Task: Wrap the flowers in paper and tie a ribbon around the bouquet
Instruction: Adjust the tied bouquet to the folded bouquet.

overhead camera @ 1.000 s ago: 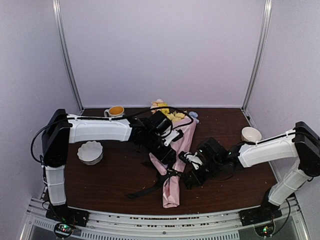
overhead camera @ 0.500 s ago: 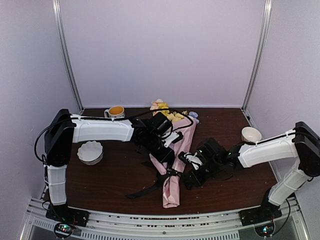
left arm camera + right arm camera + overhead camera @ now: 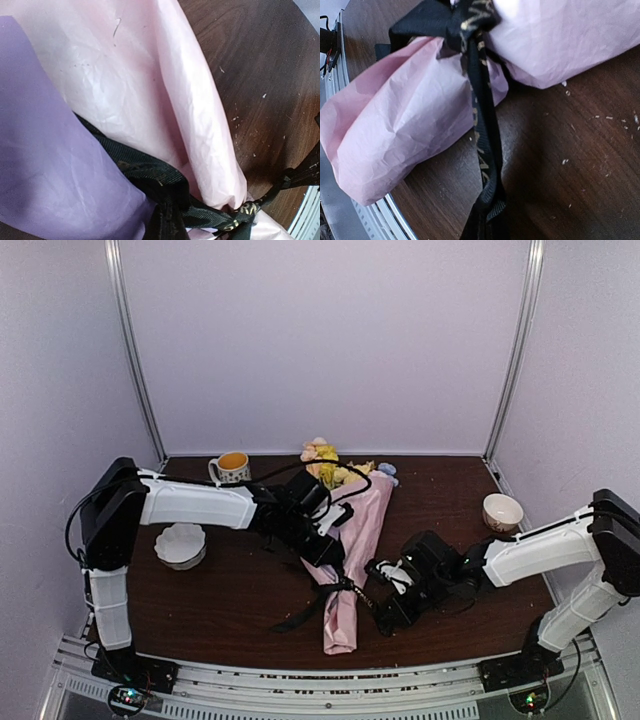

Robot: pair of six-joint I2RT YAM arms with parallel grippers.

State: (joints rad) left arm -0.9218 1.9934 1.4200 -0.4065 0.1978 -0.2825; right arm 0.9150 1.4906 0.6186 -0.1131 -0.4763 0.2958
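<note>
At the far left of the dark wooden table sits a white ribbed bowl, and behind it, near the back wall, a mug of yellow-orange liquid. The left gripper reaches across to the bouquet, which lies mid-table with its narrow end toward the near edge. Its jaws are closed. The fingertips show at the bottom edge of the left wrist view, and the ribbon runs straight in under that camera, so it appears to be pinched there. The flowers poke out of the wide far end, yellow and peach blooms with green leaves. The paper wraps them as a pale pink, crinkled cone. The ribbon cinches the cone low down in a dark knot, squeezing the paper to a waist, and one loose tail trails across the table to the left of it. Just right of the knot, the right gripper is clamped on another strand, which the right wrist view shows stretching from the knot down to its fingers. Farther right, well apart, stands a small pale bowl.
</note>
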